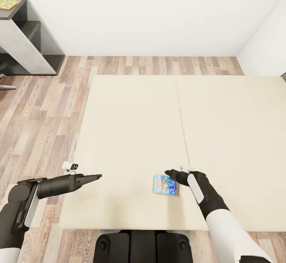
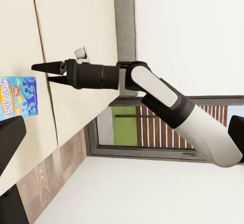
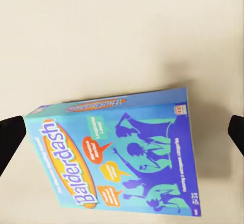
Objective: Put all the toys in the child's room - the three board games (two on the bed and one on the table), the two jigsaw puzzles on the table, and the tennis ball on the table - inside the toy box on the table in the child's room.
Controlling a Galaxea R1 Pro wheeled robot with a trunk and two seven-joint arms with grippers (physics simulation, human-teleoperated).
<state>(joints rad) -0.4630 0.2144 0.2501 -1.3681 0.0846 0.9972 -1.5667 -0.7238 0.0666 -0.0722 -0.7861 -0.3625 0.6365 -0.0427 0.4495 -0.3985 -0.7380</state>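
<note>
The flat blue printed board game box (image 1: 165,184) lies unpicked on the cream mattress bed (image 1: 131,128), the right gripper (image 3: 122,132) hovering wide-fingered above, left fingers (image 1: 93,176) wide open and empty.

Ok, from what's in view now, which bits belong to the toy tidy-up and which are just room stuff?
Job:
- blue board game, flat on the bed
- jigsaw puzzle on the table
- right gripper, jaws open beside the game

Just there:
- wood floor
- window
- left gripper

One blue board game (image 1: 165,184), one jigsaw sheet (image 1: 8,4), one bed (image 1: 131,128), one desk (image 1: 28,36), two grippers, left (image 1: 97,176) and right (image 1: 167,172)
</note>
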